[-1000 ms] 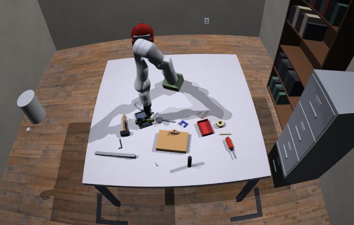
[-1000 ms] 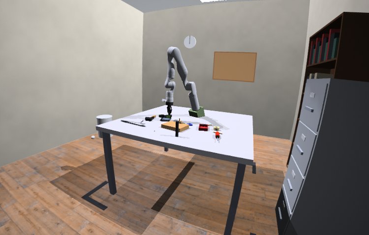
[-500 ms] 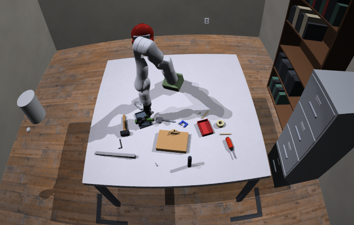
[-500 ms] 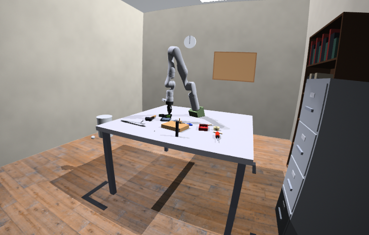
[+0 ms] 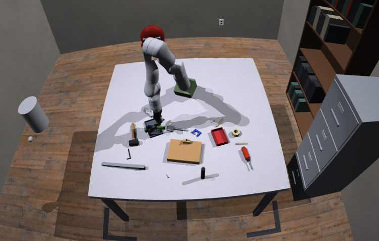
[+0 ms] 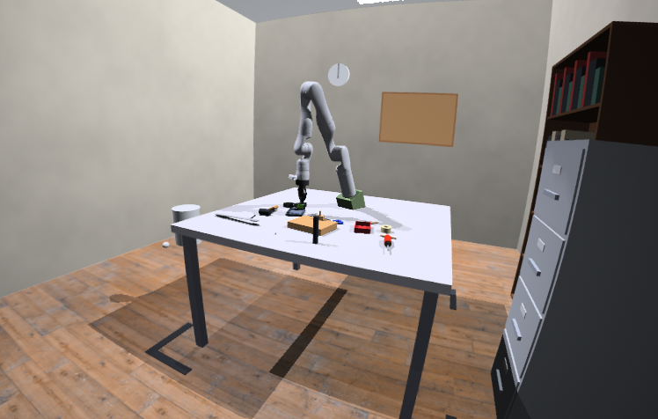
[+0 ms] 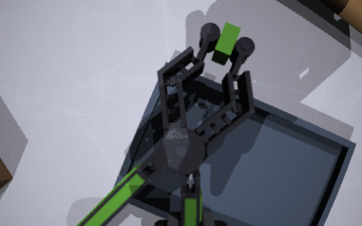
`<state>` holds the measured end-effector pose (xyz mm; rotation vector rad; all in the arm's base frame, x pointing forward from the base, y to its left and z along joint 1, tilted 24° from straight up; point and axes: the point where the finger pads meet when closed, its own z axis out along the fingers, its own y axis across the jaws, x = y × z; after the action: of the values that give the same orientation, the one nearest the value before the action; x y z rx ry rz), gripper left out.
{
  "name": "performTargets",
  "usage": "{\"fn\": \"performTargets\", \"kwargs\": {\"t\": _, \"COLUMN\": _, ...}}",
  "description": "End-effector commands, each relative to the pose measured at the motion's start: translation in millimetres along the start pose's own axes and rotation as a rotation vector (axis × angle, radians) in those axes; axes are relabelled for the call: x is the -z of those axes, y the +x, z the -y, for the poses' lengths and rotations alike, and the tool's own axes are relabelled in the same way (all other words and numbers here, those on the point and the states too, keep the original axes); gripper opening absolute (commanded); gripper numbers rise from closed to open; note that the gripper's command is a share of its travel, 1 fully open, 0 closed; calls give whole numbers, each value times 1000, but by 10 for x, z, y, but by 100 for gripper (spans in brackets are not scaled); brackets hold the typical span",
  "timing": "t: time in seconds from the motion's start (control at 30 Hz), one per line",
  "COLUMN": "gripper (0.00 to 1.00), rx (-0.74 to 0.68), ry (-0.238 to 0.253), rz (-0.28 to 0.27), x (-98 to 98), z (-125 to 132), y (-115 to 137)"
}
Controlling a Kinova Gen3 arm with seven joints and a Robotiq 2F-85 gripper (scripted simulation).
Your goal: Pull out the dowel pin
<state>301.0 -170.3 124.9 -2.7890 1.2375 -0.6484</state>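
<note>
The wooden bench board [image 5: 184,151] lies near the table's front middle. The small wooden block with its dowel pin [image 5: 186,140] stands at the board's back edge by the stop; whether anything loose lies between them is too small to tell. My gripper [image 5: 157,121] is left of the board, over a dark tray [image 5: 155,130]. It is shut on the black spring clamp with green handles [image 7: 203,109], which hangs just above the tray [image 7: 275,171]. The clamp's jaws reach past the tray's edge. My fingertips are hidden behind the clamp's handles in the wrist view.
A hammer [image 5: 133,138] lies left of the tray and a grey tool [image 5: 171,128] right of it. A blue piece [image 5: 197,131], a red tray [image 5: 219,136], a tape roll [image 5: 235,132] and a screwdriver [image 5: 245,154] lie to the right. A grey bar [image 5: 123,165] and a black cylinder [image 5: 202,172] stand near the front.
</note>
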Motion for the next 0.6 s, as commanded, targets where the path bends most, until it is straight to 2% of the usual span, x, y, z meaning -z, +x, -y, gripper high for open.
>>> {"fn": "performTargets", "kwargs": {"t": 0.0, "gripper": 10, "rx": -1, "ry": -2, "rz": 4, "x": 21, "z": -1, "y": 4}}
{"fn": "performTargets", "kwargs": {"t": 0.57, "gripper": 10, "rx": -1, "ry": -2, "rz": 4, "x": 93, "z": 0, "y": 5}}
